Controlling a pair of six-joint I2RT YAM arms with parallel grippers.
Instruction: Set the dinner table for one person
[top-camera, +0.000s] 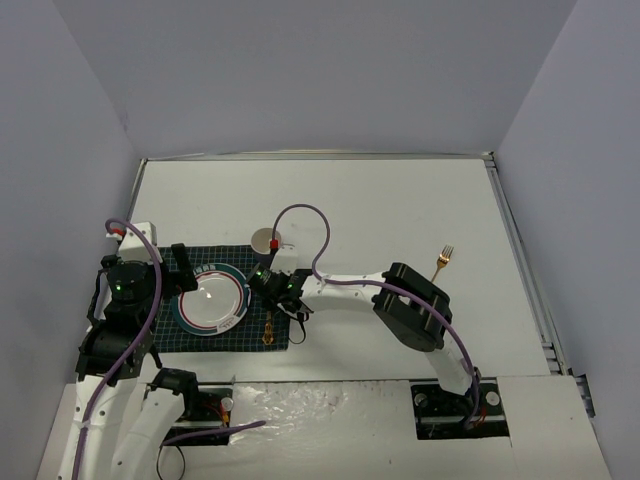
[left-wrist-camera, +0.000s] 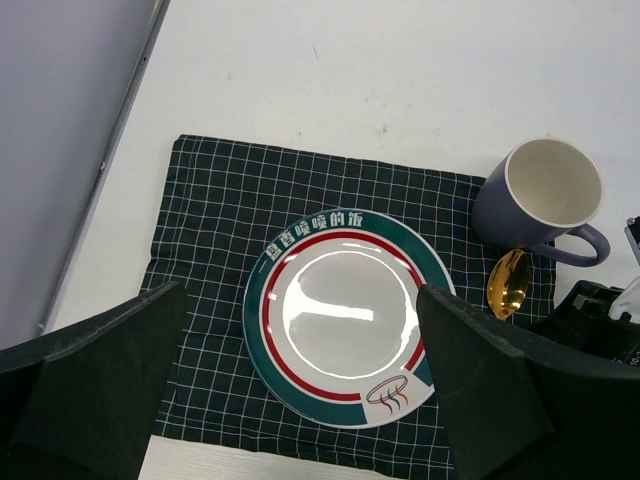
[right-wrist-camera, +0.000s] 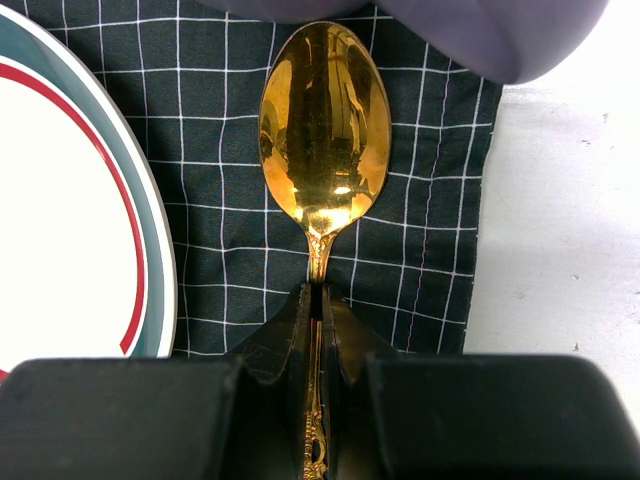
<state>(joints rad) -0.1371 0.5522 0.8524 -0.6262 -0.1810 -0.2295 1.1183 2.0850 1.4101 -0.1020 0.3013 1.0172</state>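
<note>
Right gripper (right-wrist-camera: 320, 296) jaws: clenched on the gold spoon (right-wrist-camera: 323, 120) handle; its bowl lies on the checked cloth (right-wrist-camera: 420, 200), between plate (right-wrist-camera: 70, 200) and mug (right-wrist-camera: 500, 35).
Left gripper (left-wrist-camera: 300, 290) jaws: spread wide, holding nothing, above the plate.
Plate lettering: white Chinese characters on the green rim.
Dinner table (top-camera: 400, 210): white, under the cloth; fork (top-camera: 441, 260) lies well apart.
</note>
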